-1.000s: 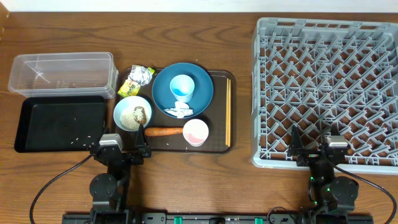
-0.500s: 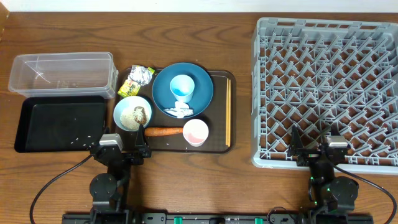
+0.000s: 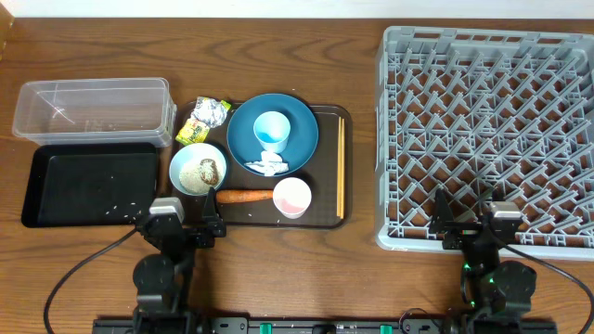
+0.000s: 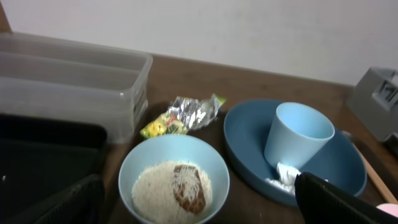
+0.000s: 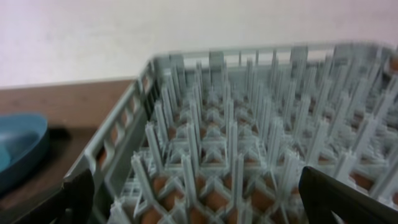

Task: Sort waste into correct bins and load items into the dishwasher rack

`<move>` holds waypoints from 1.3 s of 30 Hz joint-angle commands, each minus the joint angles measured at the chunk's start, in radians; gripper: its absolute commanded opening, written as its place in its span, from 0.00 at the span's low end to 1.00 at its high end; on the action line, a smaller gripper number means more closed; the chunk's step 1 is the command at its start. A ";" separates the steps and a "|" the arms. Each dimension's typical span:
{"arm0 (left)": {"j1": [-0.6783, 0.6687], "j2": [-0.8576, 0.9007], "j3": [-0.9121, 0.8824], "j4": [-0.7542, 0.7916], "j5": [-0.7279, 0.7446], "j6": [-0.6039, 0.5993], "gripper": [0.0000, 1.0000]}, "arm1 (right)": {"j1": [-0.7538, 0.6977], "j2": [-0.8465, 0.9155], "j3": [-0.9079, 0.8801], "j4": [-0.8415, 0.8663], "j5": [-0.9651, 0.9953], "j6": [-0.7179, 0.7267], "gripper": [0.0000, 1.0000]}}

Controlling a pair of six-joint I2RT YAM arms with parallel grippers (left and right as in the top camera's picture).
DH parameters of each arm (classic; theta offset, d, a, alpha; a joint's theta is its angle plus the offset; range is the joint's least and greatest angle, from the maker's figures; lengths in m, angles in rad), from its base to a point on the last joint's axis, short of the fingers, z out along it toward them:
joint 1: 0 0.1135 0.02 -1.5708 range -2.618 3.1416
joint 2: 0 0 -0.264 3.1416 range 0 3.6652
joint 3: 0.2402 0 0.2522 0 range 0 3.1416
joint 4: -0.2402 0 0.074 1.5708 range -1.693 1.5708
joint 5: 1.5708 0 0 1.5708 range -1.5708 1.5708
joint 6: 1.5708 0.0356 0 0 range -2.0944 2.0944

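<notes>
The left gripper (image 3: pixel 181 221) sits at the near edge of the table (image 3: pixel 278 269), just in front of the brown tray (image 3: pixel 327 221), its jaws spread wide and holding nothing; one finger lies near the thick end of the carrot (image 3: pixel 246 196); the right gripper (image 3: pixel 471 223) is at the near wall of the rack (image 3: pixel 487 111), jaws likewise wide apart and empty; the rack, a grey lattice of pegs, fills the right side of the table

On the brown tray the dish (image 3: pixel 302 139) takes the middle back; the blue cup (image 3: pixel 271 130) stands upright on it, and the tissue (image 3: pixel 271 165) lies on the dish just in front of the cup; the bowl (image 4: pixel 174 139) is left of the dish, near the front, with rice (image 4: pixel 152 193) in it and the lump (image 4: pixel 188 191) on the rice; the wrappers (image 3: pixel 202 121) lie at the tray's back left corner, between tub and dish; the carrot lies crosswise along the near edge, between bowl and pink cup (image 3: pixel 291 197), its thin tip just beside that cup; the pink cup stands upright; the chopsticks (image 3: pixel 340 167) lie together along the tray's right edge, running front to back

The tub (image 3: pixel 93 85) is at the back left; the black tray (image 3: pixel 56 186) lies just in front of it, a few pale specks on its floor; both are left of the brown tray
</notes>
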 commanded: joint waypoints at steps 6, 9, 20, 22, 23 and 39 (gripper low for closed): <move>0.005 0.373 0.364 -0.186 0.072 -0.027 0.98 | 0.014 0.210 0.294 -0.195 -0.027 0.024 0.99; 0.005 0.534 0.541 -0.313 0.072 -0.027 0.98 | 0.014 0.323 0.429 -0.299 -0.038 0.024 0.99; 0.005 1.011 1.125 -0.903 0.138 -0.026 0.98 | 0.014 0.763 0.879 -0.709 -0.038 0.021 0.99; 0.005 1.036 1.130 -0.916 0.139 -0.027 0.98 | 0.014 0.803 0.899 -0.725 -0.042 0.021 0.99; 0.005 1.044 1.130 -0.917 0.138 -0.027 0.98 | 0.014 0.819 0.901 -0.725 -0.042 0.021 0.99; -0.119 1.231 1.131 -0.589 0.138 -0.099 0.98 | 0.014 0.855 0.901 -0.732 -0.041 0.021 0.99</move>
